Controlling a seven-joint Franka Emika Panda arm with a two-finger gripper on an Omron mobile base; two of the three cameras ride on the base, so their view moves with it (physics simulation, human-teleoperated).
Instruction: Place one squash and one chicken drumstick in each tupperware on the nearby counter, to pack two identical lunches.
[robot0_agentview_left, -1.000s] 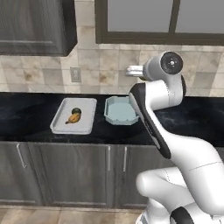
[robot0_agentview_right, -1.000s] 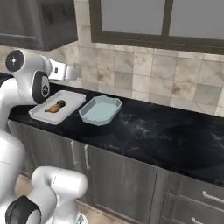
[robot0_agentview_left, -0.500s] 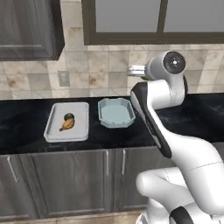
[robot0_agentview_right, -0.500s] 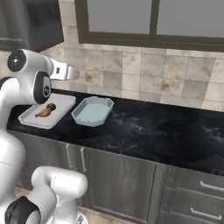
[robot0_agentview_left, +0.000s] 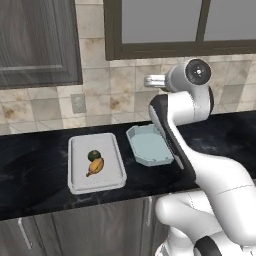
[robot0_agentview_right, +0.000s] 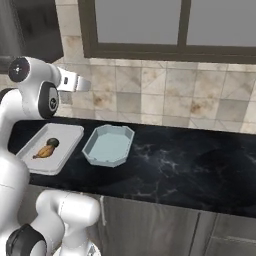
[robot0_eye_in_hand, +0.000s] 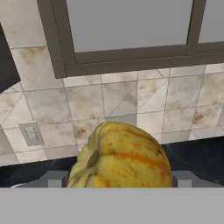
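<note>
My gripper (robot0_eye_in_hand: 118, 180) is shut on the yellow-orange squash (robot0_eye_in_hand: 122, 155), which bulges up between the two finger tips (robot0_eye_in_hand: 54, 179). The gripper (robot0_agentview_right: 80, 84) is held high in front of the tiled wall, well above the counter (robot0_agentview_left: 30, 180). The white rectangular tupperware (robot0_agentview_left: 75, 175) lies on the counter with the dark green squash (robot0_agentview_left: 93, 155) and a chicken drumstick (robot0_agentview_left: 95, 167) side by side in it. To its right sits the pale-blue octagonal tupperware (robot0_agentview_left: 150, 146), with nothing inside. Both containers also appear from the other side: the white tupperware (robot0_agentview_right: 67, 150) and the blue tupperware (robot0_agentview_right: 107, 145).
A dark-framed window (robot0_agentview_left: 160, 25) runs above the tiled backsplash. A dark wall cabinet (robot0_agentview_left: 35, 40) hangs at the left and a wall outlet (robot0_agentview_left: 77, 102) sits below it. The black counter (robot0_agentview_right: 190, 170) stretches on to the right over grey cabinet doors (robot0_agentview_right: 150, 225).
The whole picture has shifted: the base has driven and the counter with both containers now sits lower and closer. The arm holds the same pose with the squash.
</note>
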